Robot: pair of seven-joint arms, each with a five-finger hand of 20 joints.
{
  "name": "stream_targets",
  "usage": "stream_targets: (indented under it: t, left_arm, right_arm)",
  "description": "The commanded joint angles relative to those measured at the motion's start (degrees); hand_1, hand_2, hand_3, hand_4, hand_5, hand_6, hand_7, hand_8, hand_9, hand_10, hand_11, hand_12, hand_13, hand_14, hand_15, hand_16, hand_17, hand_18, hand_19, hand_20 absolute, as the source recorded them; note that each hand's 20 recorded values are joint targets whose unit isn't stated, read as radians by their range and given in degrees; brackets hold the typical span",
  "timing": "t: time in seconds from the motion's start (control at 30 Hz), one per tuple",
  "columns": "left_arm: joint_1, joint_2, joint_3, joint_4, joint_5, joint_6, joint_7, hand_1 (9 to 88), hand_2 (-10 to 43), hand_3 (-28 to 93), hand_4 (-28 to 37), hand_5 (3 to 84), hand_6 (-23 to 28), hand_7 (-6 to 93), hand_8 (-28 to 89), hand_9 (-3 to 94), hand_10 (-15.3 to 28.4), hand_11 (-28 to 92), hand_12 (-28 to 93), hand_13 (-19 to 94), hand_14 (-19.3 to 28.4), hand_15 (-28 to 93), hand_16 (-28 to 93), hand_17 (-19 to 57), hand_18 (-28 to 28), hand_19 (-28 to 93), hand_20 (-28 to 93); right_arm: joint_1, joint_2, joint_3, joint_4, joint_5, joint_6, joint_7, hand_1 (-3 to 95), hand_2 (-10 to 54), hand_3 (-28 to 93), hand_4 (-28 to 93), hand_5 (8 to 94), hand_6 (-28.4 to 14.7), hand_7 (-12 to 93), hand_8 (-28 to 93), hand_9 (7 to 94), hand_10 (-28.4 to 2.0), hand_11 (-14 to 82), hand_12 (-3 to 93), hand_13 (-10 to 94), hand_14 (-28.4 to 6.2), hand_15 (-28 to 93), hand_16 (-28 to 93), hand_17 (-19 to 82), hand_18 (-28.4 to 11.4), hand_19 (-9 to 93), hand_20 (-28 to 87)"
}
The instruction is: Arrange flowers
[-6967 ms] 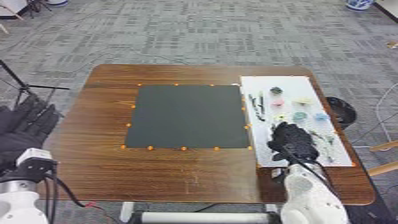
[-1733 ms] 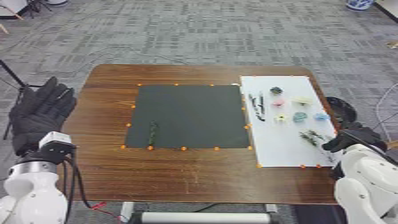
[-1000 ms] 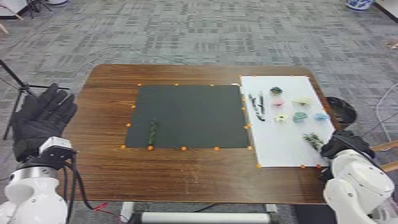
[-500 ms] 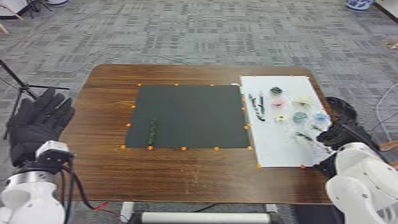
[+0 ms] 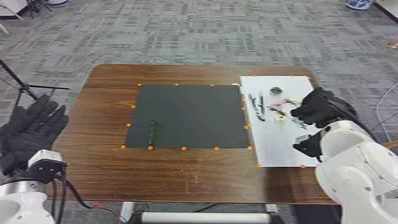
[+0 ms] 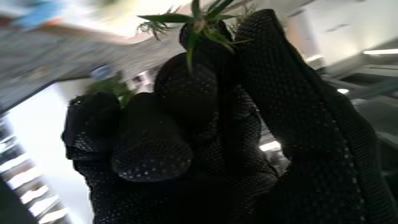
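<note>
My right hand [image 5: 324,107] is over the right part of the white board [image 5: 277,150], its fingers curled round a green sprig [image 5: 289,102] whose leaves stick out toward the flowers. In the right wrist view the green sprig [image 6: 201,21] rises from between the fingertips of my right hand [image 6: 200,125]. Near the lower left of the black mat [image 5: 191,112] lies another green sprig [image 5: 152,134]. A dark flower [image 5: 276,90], a pink flower [image 5: 275,103] and a pale flower [image 5: 282,118] rest on the board. My left hand [image 5: 31,130] is open, left of the table.
Thin dark twigs [image 5: 258,107] lie along the board's left side. Small orange markers edge the mat and the board on the brown table [image 5: 191,175]. A black tripod [image 5: 25,86] stands on the floor at the left.
My right hand has moved from the board's lower right edge mainly upward, and the sprig now moves with it. My left hand has shifted slightly left and down.
</note>
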Motion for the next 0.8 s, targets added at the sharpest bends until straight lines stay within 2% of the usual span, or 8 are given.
stream_targets:
  t: [0.03, 0.13, 0.23, 0.33, 0.47, 0.6, 0.67, 0.8]
  left_arm:
    - [1.5, -0.37, -1.39, -0.62, 1.44, -1.53, -1.03, 25.4, 14.3, 70, -28.3, 40.0, 8.3, 11.8, -10, 33.4, 15.2, 19, 6, 26, 15.7, 23, -4, -6.8, 15.0, 38, 6]
    - [1.4, -0.10, -1.19, -0.32, -1.28, -2.23, -0.90, 25.4, 14.3, 70, -28.3, 40.0, 8.2, 11.7, -10, 33.8, 14.7, 19, 6, 26, 15.7, 23, -4, -6.8, 15.0, 37, 7]
    - [1.9, -0.30, -1.04, -0.48, -0.66, -1.85, -0.87, 25.6, 14.2, 70, -28.3, 40.5, 7.8, 11.8, -10, 34.9, 13.8, 19, 6, 26, 15.7, 23, -4, -6.8, 15.1, 37, 7]
    - [1.3, 0.05, -0.67, -0.25, -2.19, -2.34, -0.59, 25.8, 14.3, 69, -28.3, 40.9, 7.4, 11.8, -11, 36.4, 13.3, 18, 6, 27, 15.0, 22, -4, -6.8, 15.2, 37, 7]
    - [0.7, 0.59, -0.14, -0.07, -1.57, -2.18, -0.98, 26.0, 14.2, 69, -28.3, 41.1, 7.3, 11.7, -11, 36.7, 13.0, 18, 6, 27, 14.8, 22, -4, -6.7, 15.2, 37, 7]
    - [-0.8, 0.97, 0.91, 0.77, -2.58, -1.83, -1.10, 26.0, 14.2, 69, -28.3, 41.3, 7.4, 11.5, -11, 36.8, 13.2, 17, 6, 28, 14.7, 21, -4, -6.7, 15.2, 37, 7]
    - [-1.5, 1.14, 1.40, 1.07, -2.21, -2.44, -1.13, 25.9, 14.2, 69, -28.3, 41.3, 7.5, 11.6, -11, 36.7, 13.2, 17, 6, 28, 14.6, 21, -4, -6.7, 15.2, 37, 7]
    - [0.3, 0.64, 1.19, 0.14, -2.38, -1.38, -1.90, 25.9, 14.2, 69, -28.3, 41.3, 7.5, 11.5, -10, 36.6, 13.4, 17, 6, 28, 14.6, 21, -4, -6.7, 15.2, 37, 7]
  right_arm:
    - [9.4, -5.2, -11.4, 2.0, 2.0, -2.6, -4.3, 51.5, -7.6, 66, -21, 71.4, -2.2, 49, 21, 77.4, -12.6, 55.0, 41.6, 78, -9.4, 75, 43, 47, -23.9, 92, 30]
    - [12.9, -8.5, -15.9, 4.8, 2.3, -3.9, -5.5, 51.6, -7.4, 66, -21, 71.3, -2.2, 49, 21, 77.3, -12.5, 55.0, 41.5, 78, -9.3, 75, 43, 47, -23.9, 92, 30]
    - [15.8, -11.3, -20.3, 9.1, 0.4, -4.7, -8.1, 51.6, -7.4, 66, -21, 71.4, -2.2, 49, 21, 77.4, -12.5, 54.9, 41.4, 78, -9.3, 75, 43, 47, -24.0, 92, 30]
    - [19.5, -14.3, -23.3, 15.1, 1.0, -6.6, -7.1, 50.8, -7.3, 67, -20, 71.4, -2.2, 50, 21, 77.6, -12.8, 54.8, 41.3, 78, -9.3, 75, 43, 47, -24.1, 92, 29]
    - [21.5, -18.4, -25.0, 20.6, -2.0, -6.3, -7.2, 50.5, -6.7, 67, -19, 71.5, -2.2, 50, 21, 77.7, -13.0, 54.8, 41.1, 78, -9.7, 75, 43, 47, -24.2, 93, 29]
    - [22.5, -22.1, -26.4, 26.4, -5.5, -4.2, -6.5, 50.5, -6.6, 66, -19, 71.3, -2.1, 50, 21, 77.7, -12.8, 54.9, 41.1, 78, -9.7, 75, 43, 47, -24.1, 93, 29]
    - [22.7, -23.6, -26.8, 29.1, -6.9, -2.9, -5.9, 50.9, -6.3, 66, -20, 71.5, -2.0, 50, 20, 77.7, -12.7, 54.9, 41.1, 78, -9.5, 75, 42, 48, -24.2, 93, 29]
    - [20.2, -25.7, -27.5, 31.5, -10.4, -1.4, -5.0, 51.1, -5.9, 66, -21, 72.0, -1.9, 49, 19, 77.8, -12.7, 54.7, 41.0, 79, -9.4, 75, 42, 48, -24.2, 93, 28]
